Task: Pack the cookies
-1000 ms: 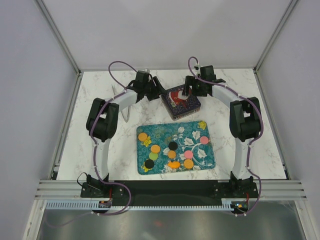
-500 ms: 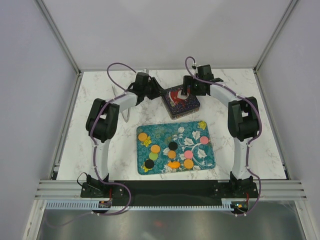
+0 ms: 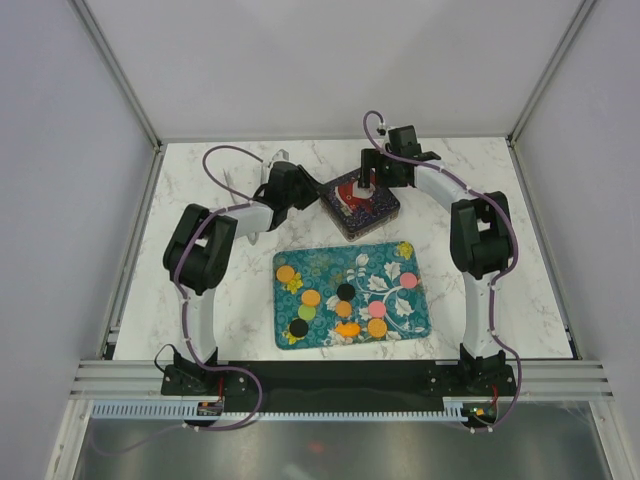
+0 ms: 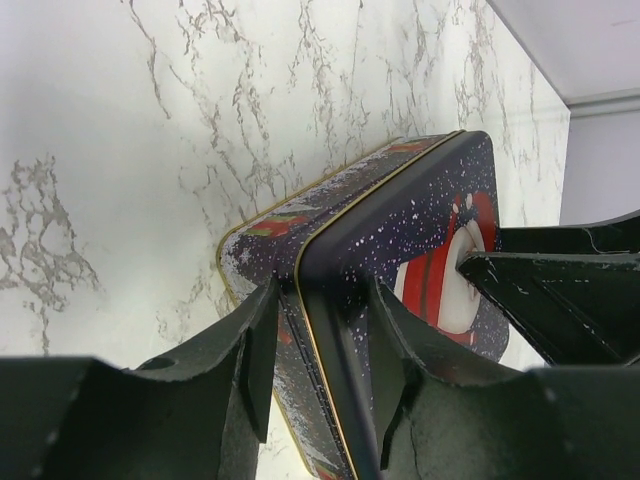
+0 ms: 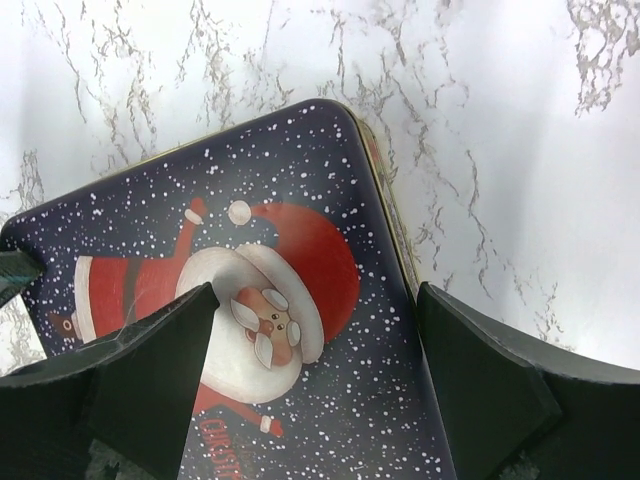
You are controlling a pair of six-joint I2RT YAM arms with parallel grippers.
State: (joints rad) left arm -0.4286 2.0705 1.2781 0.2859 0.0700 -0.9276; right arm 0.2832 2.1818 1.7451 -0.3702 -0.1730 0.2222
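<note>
Several cookies, flat round discs in orange (image 3: 286,272), pink (image 3: 408,280), green (image 3: 307,313) and black (image 3: 345,292), lie on a teal flowered tray (image 3: 322,262). Behind the tray stands a dark Christmas tin (image 3: 365,207) with a Santa lid (image 5: 250,290). My left gripper (image 3: 318,190) reaches in from the left. In the left wrist view its jaws (image 4: 320,300) pinch the lid's rim (image 4: 335,340) at the tin's near-left corner. My right gripper (image 3: 366,180) hovers open over the lid, one finger over the Santa picture, the other at the tin's edge, holding nothing.
The white marble table (image 3: 200,300) carries only the tray, the tin and a thin, pale looped object at the left. Metal frame posts (image 3: 130,230) and grey walls close off the left, right and back. Both arms arch inward from their bases (image 3: 210,380) at the near edge.
My left gripper has narrowed onto the tin's lid rim while its hand turned a little. The right gripper has edged back and left above the lid, still open.
</note>
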